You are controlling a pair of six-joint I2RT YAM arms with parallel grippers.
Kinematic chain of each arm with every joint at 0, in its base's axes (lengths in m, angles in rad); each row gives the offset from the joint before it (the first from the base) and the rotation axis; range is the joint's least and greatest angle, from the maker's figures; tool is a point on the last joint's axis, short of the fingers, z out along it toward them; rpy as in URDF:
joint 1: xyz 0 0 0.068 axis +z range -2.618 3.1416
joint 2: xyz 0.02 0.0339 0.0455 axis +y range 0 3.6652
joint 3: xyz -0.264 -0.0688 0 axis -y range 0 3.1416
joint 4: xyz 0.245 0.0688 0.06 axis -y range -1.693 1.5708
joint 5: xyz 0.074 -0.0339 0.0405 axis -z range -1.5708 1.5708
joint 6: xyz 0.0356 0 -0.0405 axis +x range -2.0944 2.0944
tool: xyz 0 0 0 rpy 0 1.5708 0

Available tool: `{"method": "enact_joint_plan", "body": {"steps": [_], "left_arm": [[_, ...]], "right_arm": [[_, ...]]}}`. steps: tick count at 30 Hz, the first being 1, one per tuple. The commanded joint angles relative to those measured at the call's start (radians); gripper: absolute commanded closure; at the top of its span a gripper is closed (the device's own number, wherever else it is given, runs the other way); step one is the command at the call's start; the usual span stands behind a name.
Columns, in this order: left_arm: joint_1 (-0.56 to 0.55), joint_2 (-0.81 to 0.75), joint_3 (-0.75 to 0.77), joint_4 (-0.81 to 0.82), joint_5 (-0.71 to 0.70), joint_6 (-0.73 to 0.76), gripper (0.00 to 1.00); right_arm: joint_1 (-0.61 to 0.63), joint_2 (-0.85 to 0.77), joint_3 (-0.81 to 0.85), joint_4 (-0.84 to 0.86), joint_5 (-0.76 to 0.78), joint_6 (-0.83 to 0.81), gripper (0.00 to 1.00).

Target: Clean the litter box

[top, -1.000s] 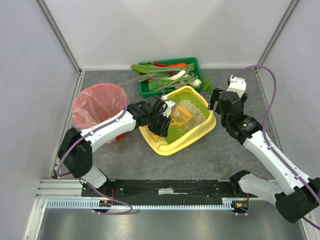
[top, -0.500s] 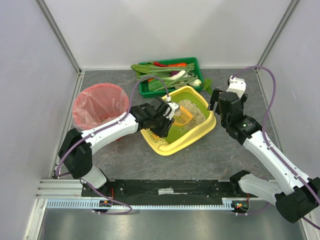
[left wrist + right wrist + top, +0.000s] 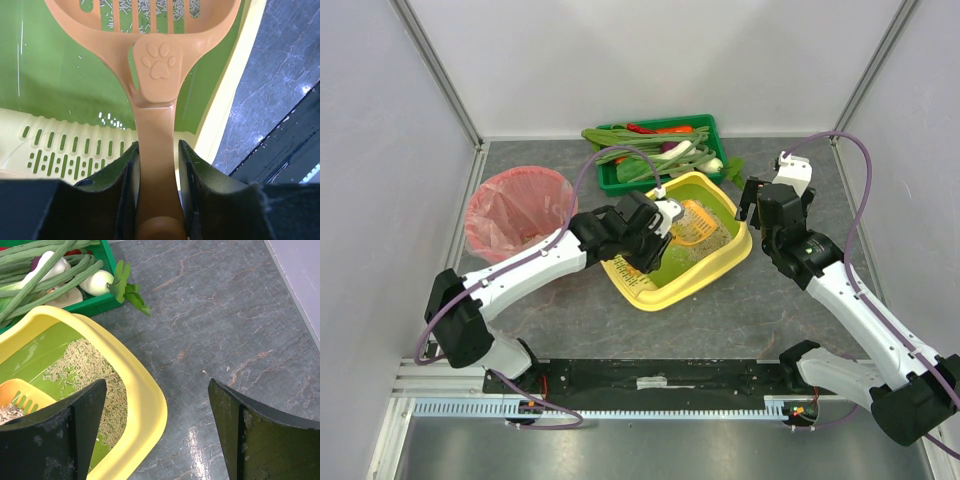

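Note:
The litter box point(image 3: 645, 297) is a yellow tray with a lime-green inside point(image 3: 60, 75). It has a slotted ledge point(image 3: 65, 150) at its near end and pale litter point(image 3: 85, 370) at its far end. My left gripper point(image 3: 655, 232) is shut on the handle point(image 3: 156, 150) of an orange slotted scoop point(image 3: 688, 224). The scoop's head point(image 3: 150, 30) is over the green floor with some grains on it. My right gripper point(image 3: 157, 385) hangs open above the box's right rim point(image 3: 145, 400) and the bare table, holding nothing.
A dark green crate of vegetables point(image 3: 660, 150) stands just behind the litter box. A red bin with a pink bag point(image 3: 518, 208) sits to the left. A leafy sprig point(image 3: 127, 290) lies on the grey table by the crate. Walls close in on both sides.
My left arm has lifted the scoop a little and turned it slightly. The right arm has stayed still.

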Motion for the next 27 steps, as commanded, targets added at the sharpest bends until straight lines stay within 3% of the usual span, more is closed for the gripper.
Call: {"method": "enact_joint_plan", "body": {"steps": [1, 7, 12, 27], "left_arm": [[-0.001, -0.035, 0.054, -0.017, 0.004, 0.024, 0.98], [0.054, -0.03, 0.111, -0.024, 0.084, -0.083, 0.98], [0.161, -0.059, 0.137, -0.041, 0.13, -0.18, 0.98], [0.214, -0.145, 0.197, -0.144, 0.06, -0.372, 0.98]], "right_arm": [[-0.004, -0.021, -0.005, 0.034, 0.015, -0.008, 0.09], [-0.004, -0.018, -0.008, 0.036, 0.007, -0.016, 0.09], [-0.004, -0.026, -0.014, 0.039, 0.003, -0.017, 0.09], [-0.004, -0.03, -0.031, 0.043, -0.025, -0.017, 0.09]]}}
